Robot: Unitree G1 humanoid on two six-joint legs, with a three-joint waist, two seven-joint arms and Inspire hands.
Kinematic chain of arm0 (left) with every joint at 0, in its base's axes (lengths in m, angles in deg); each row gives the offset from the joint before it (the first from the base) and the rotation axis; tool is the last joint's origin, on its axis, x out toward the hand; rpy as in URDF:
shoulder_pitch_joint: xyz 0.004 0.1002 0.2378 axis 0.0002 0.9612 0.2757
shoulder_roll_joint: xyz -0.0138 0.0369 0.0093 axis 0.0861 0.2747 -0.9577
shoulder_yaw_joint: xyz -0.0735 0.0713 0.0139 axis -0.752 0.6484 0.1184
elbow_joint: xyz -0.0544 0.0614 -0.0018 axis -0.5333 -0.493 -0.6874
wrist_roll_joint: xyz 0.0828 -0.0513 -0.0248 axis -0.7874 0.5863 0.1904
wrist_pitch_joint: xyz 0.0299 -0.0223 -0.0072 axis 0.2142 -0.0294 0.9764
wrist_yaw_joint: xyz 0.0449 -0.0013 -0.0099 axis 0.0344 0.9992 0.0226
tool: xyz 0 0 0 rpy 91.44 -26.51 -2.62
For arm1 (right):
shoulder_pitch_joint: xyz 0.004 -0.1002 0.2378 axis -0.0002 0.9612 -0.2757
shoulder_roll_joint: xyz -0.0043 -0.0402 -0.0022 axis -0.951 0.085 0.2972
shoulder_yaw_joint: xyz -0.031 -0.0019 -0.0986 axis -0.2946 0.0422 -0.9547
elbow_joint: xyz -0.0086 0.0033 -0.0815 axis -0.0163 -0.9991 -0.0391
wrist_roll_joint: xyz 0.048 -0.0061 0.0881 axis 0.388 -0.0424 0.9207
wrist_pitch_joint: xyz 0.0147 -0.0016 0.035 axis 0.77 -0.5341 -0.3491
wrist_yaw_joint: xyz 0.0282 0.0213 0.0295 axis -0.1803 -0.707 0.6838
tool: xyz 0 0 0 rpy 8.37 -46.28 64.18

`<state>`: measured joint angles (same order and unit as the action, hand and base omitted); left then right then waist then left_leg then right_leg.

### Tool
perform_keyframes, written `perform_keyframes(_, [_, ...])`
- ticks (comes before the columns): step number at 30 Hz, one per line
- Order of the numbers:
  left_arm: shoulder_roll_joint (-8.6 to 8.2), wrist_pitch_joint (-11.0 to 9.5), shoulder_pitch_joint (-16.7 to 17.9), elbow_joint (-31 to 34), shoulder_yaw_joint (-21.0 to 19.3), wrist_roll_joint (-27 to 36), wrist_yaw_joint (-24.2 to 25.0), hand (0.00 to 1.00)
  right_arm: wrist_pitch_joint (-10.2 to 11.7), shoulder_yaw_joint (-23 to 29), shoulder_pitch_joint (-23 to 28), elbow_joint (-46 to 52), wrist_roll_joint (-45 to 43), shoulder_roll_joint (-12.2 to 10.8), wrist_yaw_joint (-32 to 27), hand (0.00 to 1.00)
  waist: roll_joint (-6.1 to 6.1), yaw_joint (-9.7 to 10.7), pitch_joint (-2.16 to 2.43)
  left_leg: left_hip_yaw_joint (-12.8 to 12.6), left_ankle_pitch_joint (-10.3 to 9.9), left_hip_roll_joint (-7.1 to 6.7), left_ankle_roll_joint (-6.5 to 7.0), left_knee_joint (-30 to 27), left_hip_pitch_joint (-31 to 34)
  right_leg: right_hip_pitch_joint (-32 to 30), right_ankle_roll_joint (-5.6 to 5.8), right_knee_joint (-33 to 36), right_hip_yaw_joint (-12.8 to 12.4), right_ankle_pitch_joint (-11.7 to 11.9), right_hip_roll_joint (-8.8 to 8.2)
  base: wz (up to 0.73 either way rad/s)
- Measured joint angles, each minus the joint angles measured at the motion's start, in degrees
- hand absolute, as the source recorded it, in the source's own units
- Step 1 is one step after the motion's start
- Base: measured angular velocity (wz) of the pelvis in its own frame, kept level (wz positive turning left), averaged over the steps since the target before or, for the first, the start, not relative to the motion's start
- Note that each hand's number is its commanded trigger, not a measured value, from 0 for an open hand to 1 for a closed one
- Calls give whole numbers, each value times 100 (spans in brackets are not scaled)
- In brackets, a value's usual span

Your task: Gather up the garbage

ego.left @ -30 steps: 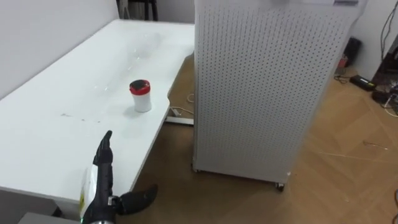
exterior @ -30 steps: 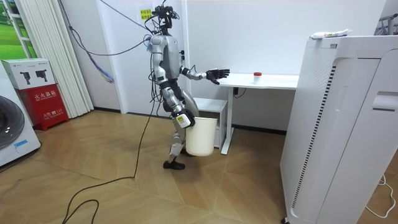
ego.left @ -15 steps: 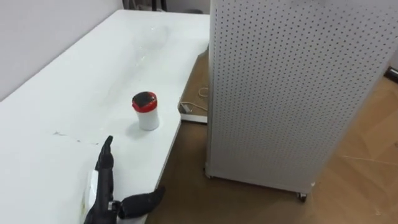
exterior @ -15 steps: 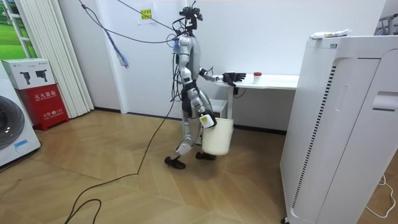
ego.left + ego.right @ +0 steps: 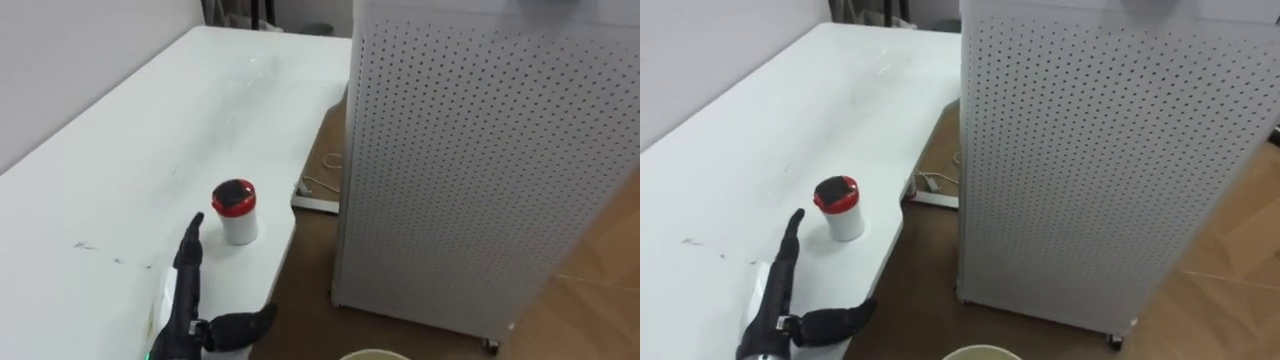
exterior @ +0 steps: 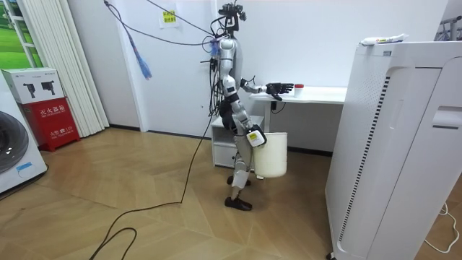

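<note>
White desk [image 5: 120, 150] ran along the wall, with a tall perforated cabinet [image 5: 480, 150] standing on the thumb side of the reaching left hand [image 5: 187, 278]. That hand lay low over the desk's near edge, fingers [image 5: 193, 232] straight and released, thumb spread wide, holding nothing. It was probably opened that way to take a round body. The garbage, a small white cup with a red lid [image 5: 236, 211], stood upright on the desk just past the fingertips, slightly to the thumb side and not touched. Below the thumb, off the desk, showed the rim of a white bin [image 5: 375, 354]. In the room view the bin hung at the robot's hip by its right hand [image 6: 254, 137], likely kept close to receive the cup. That hand clasped it.
</note>
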<state>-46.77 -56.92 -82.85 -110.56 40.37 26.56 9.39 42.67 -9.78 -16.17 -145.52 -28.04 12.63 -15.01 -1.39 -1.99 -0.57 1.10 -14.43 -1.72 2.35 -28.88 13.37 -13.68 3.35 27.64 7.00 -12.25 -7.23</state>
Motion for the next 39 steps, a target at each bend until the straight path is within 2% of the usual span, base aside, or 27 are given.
perform_keyframes(1, [-1, -1, 20, -12, -33, -1, -15, 0, 5, 6, -14, -39, 0, 9, 4, 100, 66, -22, 19, 78, -30, 106, -107, 32, -39, 162, -150, -217, 131, 88, 151, 13])
perform_keyframes(4, [-9, 3, 47, -21, -117, -9, -37, 0, 5, 7, -30, -58, -17, 17, 75, 100, 34, -24, 5, 167, -4, 267, -268, 258, -249, 408, -308, -450, 264, 87, 360, 10])
perform_keyframes(7, [-11, 11, 49, -15, -162, -9, -184, 0, 5, -35, -82, -51, -39, 8, 164, 100, 17, -66, -13, 155, -64, 404, -383, 266, -346, 522, -422, -520, 286, 23, 495, -4])
perform_keyframes(11, [-4, 18, 41, -14, -283, 2, -346, 0, 6, -34, -100, -10, -71, 11, 268, 100, -53, -110, -56, 39, -85, 517, -420, 146, -303, 550, -513, -513, 346, -78, 557, 3])
perform_keyframes(18, [-11, 33, 42, -18, -254, 4, -356, 0, 5, -25, -121, 12, -145, 20, 320, 100, -117, -71, -89, 69, -25, 524, -497, 496, -412, 677, -533, -697, 587, -88, 513, 16])
perform_keyframes(21, [-15, 32, 42, -11, -243, 2, -353, 0, 4, -26, -129, 47, -163, 18, 411, 100, -170, -41, -85, 58, 37, 489, -487, 642, -485, 721, -521, -747, 609, -83, 479, 9])
perform_keyframes(26, [-13, 32, 42, -6, -219, 210, -352, 0, 4, -26, -126, 119, -292, 12, 482, 100, -164, -2, -77, 57, 84, 485, -485, 766, -574, 834, -513, -903, 688, -35, 478, 3])
perform_keyframes(29, [-15, 33, 42, -23, -198, 415, -351, 0, 4, -24, -128, 130, -302, 11, 503, 100, -154, 15, -27, 59, 102, 487, -487, 830, -616, 897, -516, -989, 707, -11, 486, 0])
perform_keyframes(34, [-13, 9, 41, -72, -149, 674, -356, 0, 4, -21, -130, 136, -303, 8, 491, 100, -149, 34, -24, 21, 216, 466, -487, 1095, -797, 996, -511, -1118, 692, 49, 478, 0])
perform_keyframes(39, [-14, -118, -28, -230, -133, 943, -360, 0, 4, -23, -129, 135, -300, 8, 475, 100, -154, 31, -25, -56, 265, 456, -480, 1182, -873, 993, -511, -1087, 607, 49, 462, -6])
